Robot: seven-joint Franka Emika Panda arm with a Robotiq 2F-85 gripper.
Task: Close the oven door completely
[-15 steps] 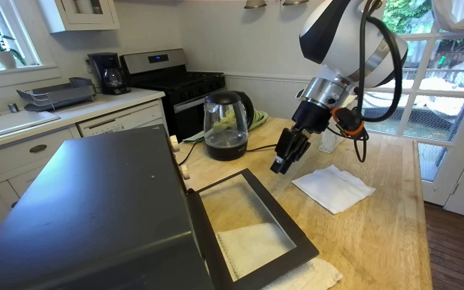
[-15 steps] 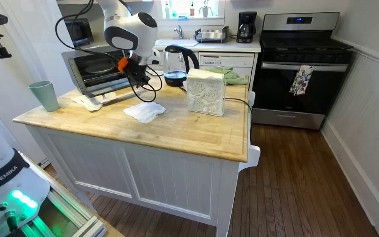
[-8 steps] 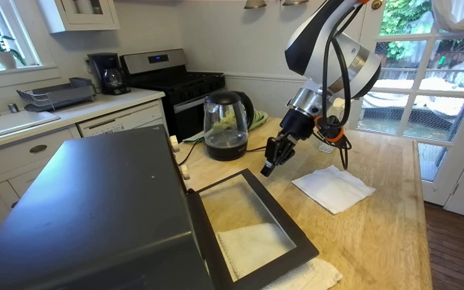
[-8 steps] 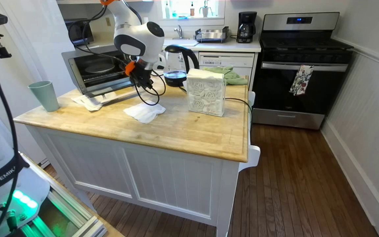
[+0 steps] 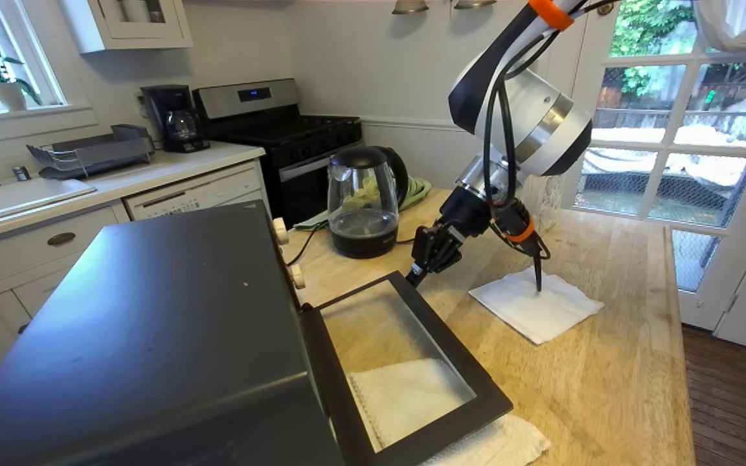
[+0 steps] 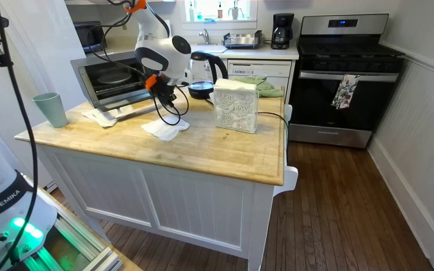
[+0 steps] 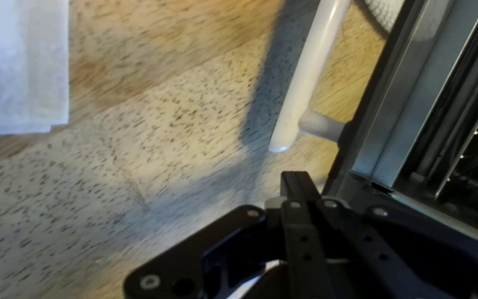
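The oven door [image 5: 444, 336] is open, swung down and lying nearly flat in front of the dark grey oven [image 5: 153, 310]. Its glass window shows the table and a cloth through it. Its pale bar handle [image 7: 305, 79] shows in the wrist view and in an exterior view [image 6: 138, 110]. My gripper [image 5: 414, 279] is at the door's far outer corner, low over the table. In the wrist view my gripper [image 7: 298, 174] is shut and empty, its tips together beside the door's dark edge [image 7: 371, 99], near the handle's end. I cannot tell if it touches the door.
A glass kettle [image 5: 363, 220] stands behind the gripper, near the oven's knobs. A white napkin [image 5: 535, 304] lies in front of the door. Another cloth [image 5: 509, 440] lies partly under the door. A napkin holder [image 6: 236, 107] and a green cup [image 6: 51, 109] stand on the table.
In an exterior view my gripper has moved left and slightly down, up to the door's far corner. The arm's hanging cable has moved along with it. The door has not moved.
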